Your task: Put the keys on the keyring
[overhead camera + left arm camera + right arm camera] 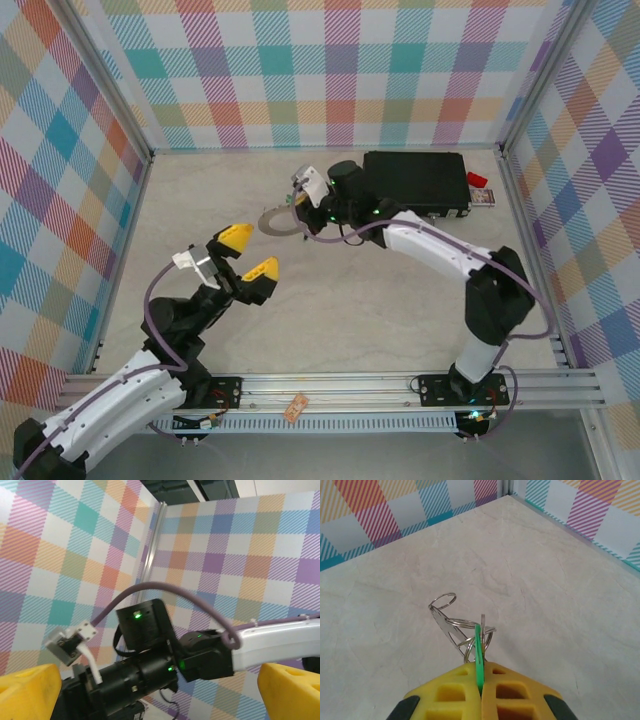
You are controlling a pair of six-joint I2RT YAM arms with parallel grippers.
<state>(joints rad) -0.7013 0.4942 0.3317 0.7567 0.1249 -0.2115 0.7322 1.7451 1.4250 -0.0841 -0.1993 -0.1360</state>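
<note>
Keyring (272,222) first, from above: we see it as a pale grey arc over the far middle of the table (380,310), just left of the right gripper (298,208). That gripper's fingers are too small here for us to read. Behind its arm lies a black case (415,180), with a small red item (476,181) just beside the case's right end. The left gripper (245,255) hangs nearer to us, well apart from the keyring, its yellow fingers spread wide with nothing between them.

From the left wrist we see that same wide spread: the left gripper's yellow fingertips (30,692) sit in the two bottom corners. Between them is the black wrist of the right arm (150,675), a purple cable (165,587) looping over it against the checked wall (60,545).

The right wrist gives us what the other two views do not. The right gripper (481,690) is pinched tight on the green head of a key (479,650). Thin wire rings (443,601) and a flat metal blade (447,625) fan out in front of it over the table. We cannot tell whether they touch the surface.
</note>
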